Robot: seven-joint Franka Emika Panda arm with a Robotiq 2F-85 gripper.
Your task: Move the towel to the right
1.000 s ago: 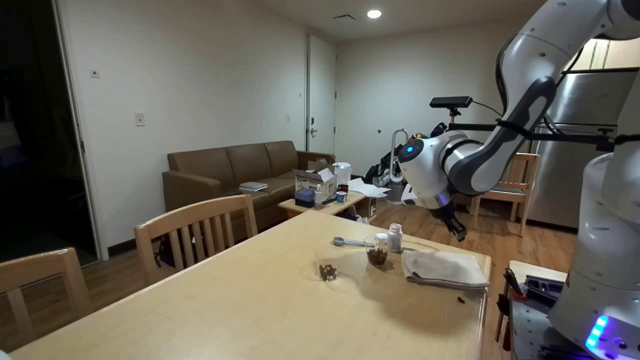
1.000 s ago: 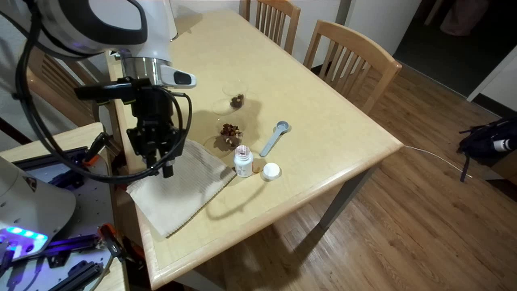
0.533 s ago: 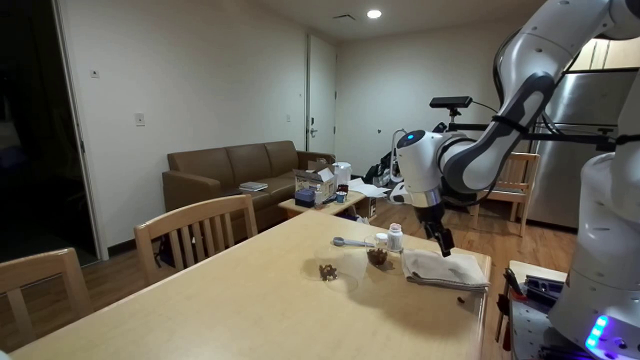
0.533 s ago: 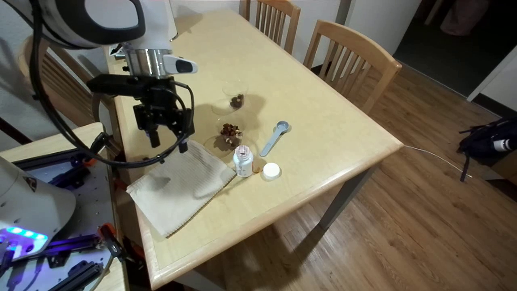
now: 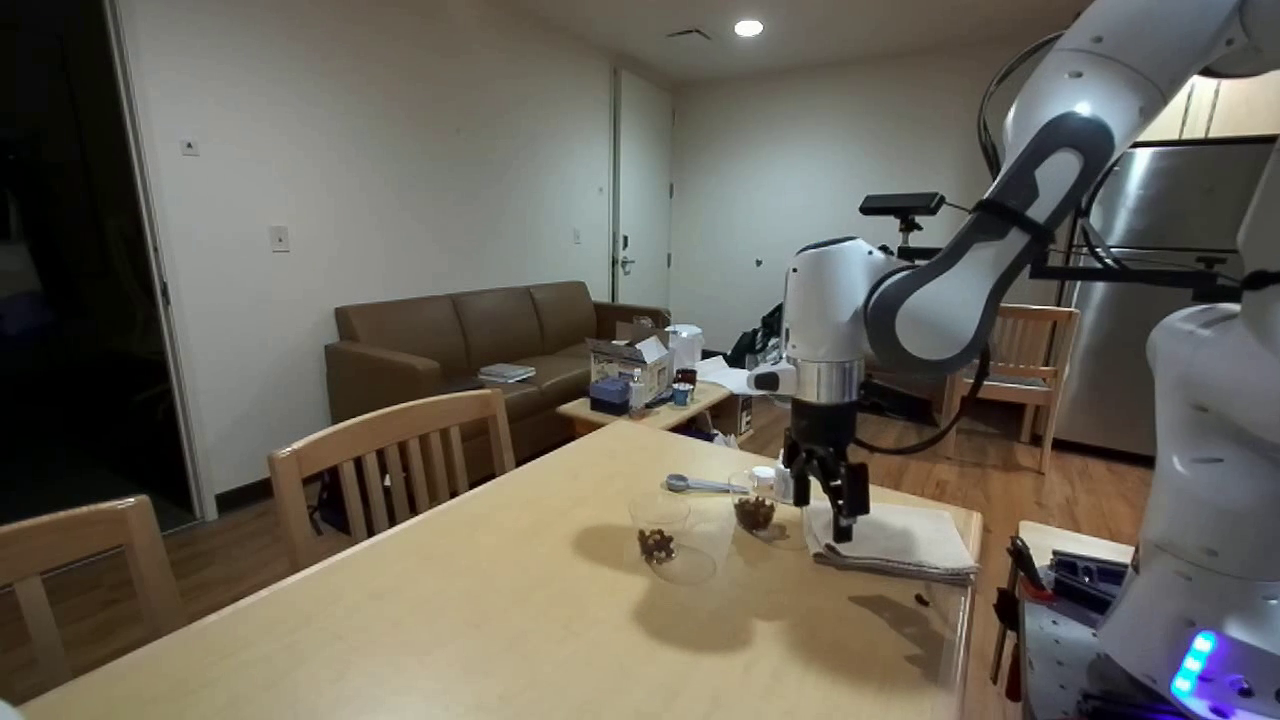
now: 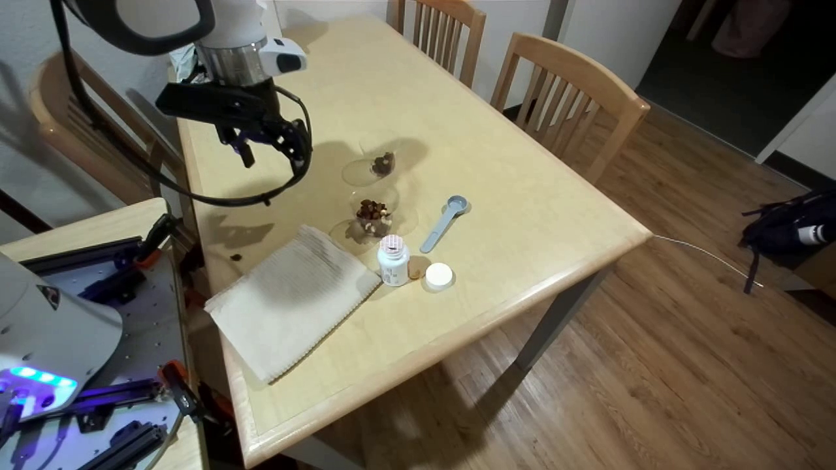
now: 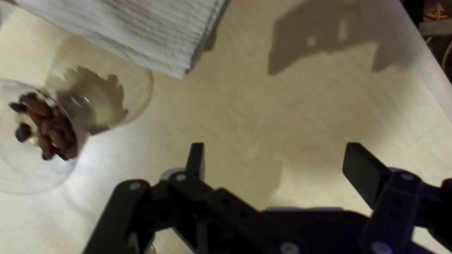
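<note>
Towel: one. In an exterior view it lies folded flat at the near left of the desk, its left corner reaching the desk's edge. Ribbed cloth; likely light, soft and limp, with fair friction and nothing to break. Best hold, in judgement: a pinch at the far corner, whose layers show in the wrist view, taking every fold so that none peels away. The rest will probably droop and drag; the bottle, just beside the right corner, is the likeliest thing to knock.

Counted, near to far:
Bottle: one, white, upright, uncapped.
Cap: one, white, right of the bottle.
Crumb: one, dark, left, beyond the towel; too small to identify.
Scoop: one, grey, lying beyond the cap.
Near cup: one, clear.
Far cup: one, clear. Both hold nuts, jumbled, not countable.
End effector: one, set wide, nothing in its grasp; above the desk past the towel's far corner.
Chairs: three in an exterior view, one at left, two along the far right side of the desk.
</note>
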